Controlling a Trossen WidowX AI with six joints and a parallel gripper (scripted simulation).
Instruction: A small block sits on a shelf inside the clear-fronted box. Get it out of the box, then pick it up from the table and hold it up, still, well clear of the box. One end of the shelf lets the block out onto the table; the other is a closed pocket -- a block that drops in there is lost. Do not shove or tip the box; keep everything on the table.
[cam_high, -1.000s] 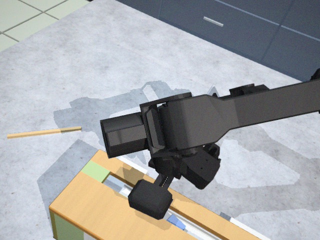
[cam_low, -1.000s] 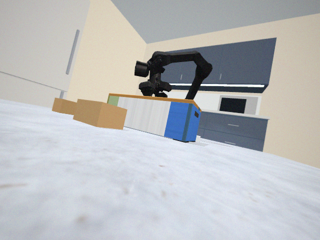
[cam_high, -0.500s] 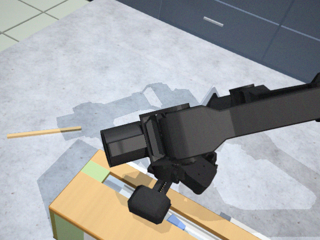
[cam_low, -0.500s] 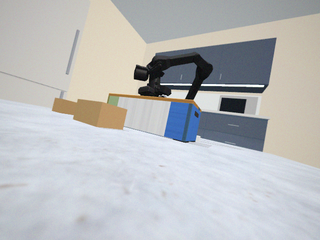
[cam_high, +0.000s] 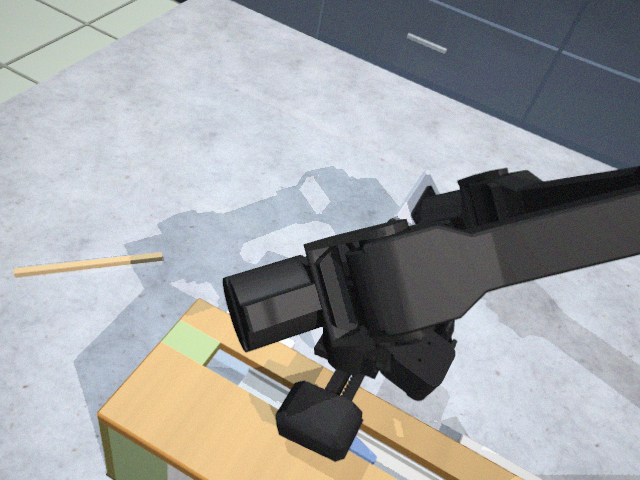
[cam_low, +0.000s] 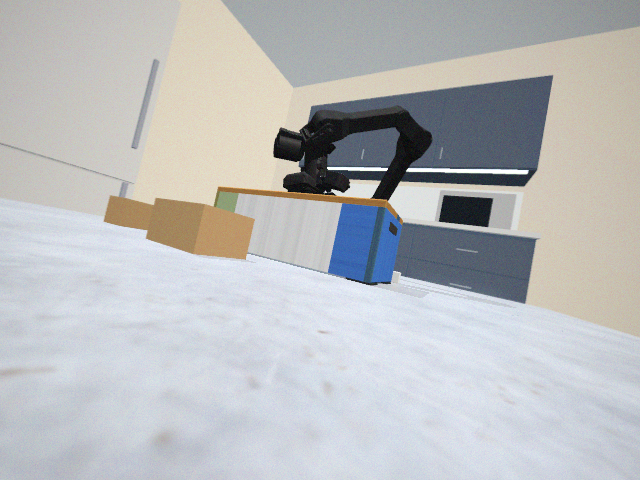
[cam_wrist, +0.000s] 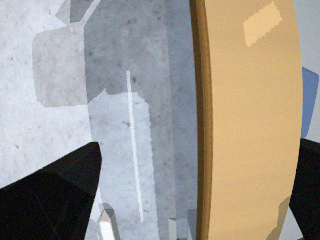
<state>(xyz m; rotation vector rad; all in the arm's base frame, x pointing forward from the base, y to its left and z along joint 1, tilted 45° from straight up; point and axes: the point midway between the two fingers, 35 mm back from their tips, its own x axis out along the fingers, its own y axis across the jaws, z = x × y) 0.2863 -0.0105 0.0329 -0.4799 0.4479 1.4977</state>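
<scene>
The box has an orange wooden top (cam_high: 170, 413) (cam_low: 305, 195) (cam_wrist: 250, 125) with a long slot; the exterior view shows its pale and blue side (cam_low: 356, 237). A blue piece (cam_high: 366, 451) (cam_wrist: 310, 102), which looks like the block, shows through the slot; its height inside is hard to tell. My gripper (cam_high: 369, 395) (cam_low: 316, 190) (cam_wrist: 184, 145) is open and empty, low at the box top. In the wrist view one finger is off the edge of the top, over the table side, and the other is at the slot, its tip partly hidden by the wooden strip between them.
A thin wooden stick (cam_high: 77, 265) lies on the table beyond the green-marked end (cam_high: 191, 342) of the box. The exterior view shows two brown blocks (cam_low: 175, 227) (cam_low: 129, 211) near the box's pale side. A small white piece (cam_wrist: 107, 227) shows beside the box in the wrist view.
</scene>
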